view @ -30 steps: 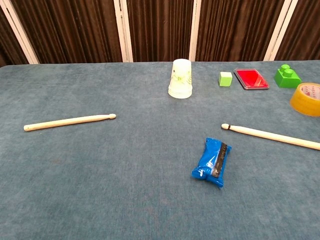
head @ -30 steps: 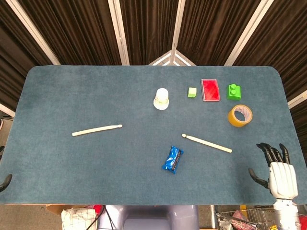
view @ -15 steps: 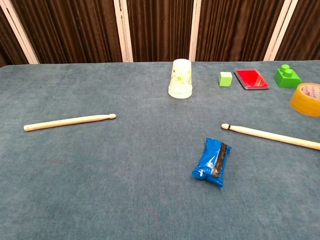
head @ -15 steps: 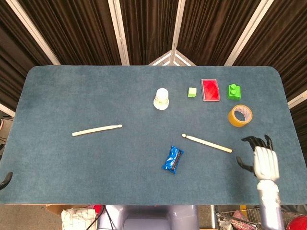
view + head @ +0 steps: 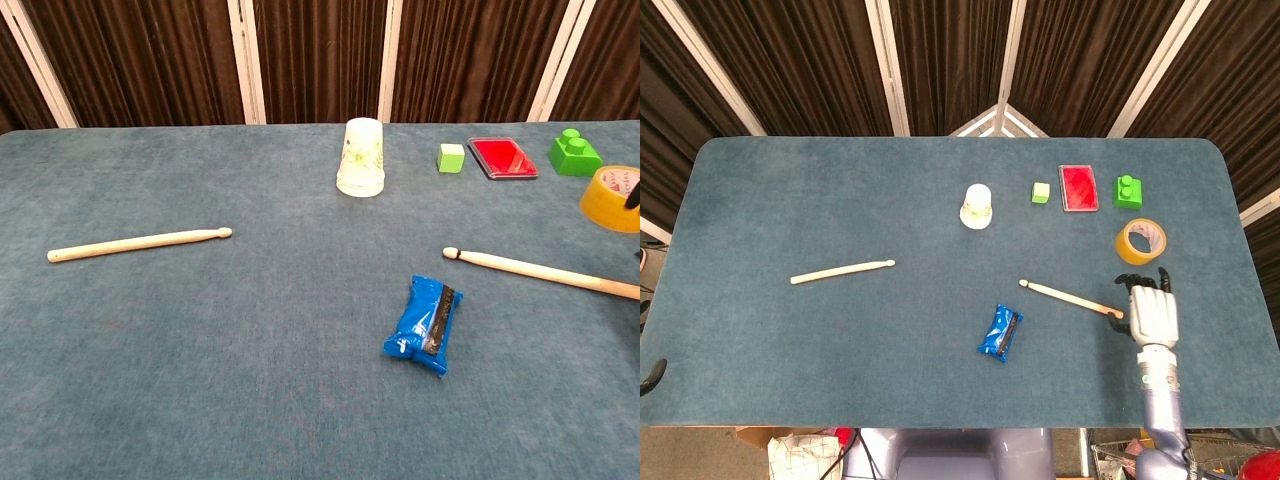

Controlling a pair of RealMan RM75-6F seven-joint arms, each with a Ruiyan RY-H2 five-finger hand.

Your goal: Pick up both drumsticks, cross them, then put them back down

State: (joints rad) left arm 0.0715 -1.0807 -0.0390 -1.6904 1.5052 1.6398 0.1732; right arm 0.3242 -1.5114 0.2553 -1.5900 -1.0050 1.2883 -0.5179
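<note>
Silver-grey right hand point(image 5: 1152, 315) over butt end of right drumstick point(image 5: 1070, 298); dark fingers point(image 5: 1148, 284) point toward tape roll point(image 5: 1140, 241); grip or gap, cannot tell. Left hand point(image 5: 652, 374) barely visible at table's near-left edge, fingers unclear. Left drumstick point(image 5: 843, 271) flat, well apart. Blue snack packet point(image 5: 1000, 333), print unreadable. Faint pattern on white cup point(image 5: 361, 157), illegible. Blue-grey felt table point(image 5: 790, 200), dark curtains point(image 5: 950, 60) behind.

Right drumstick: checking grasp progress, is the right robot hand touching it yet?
Cannot tell. In the head view the right robot hand sits over the right drumstick butt end, but neither contact nor gap shows plainly.
</note>
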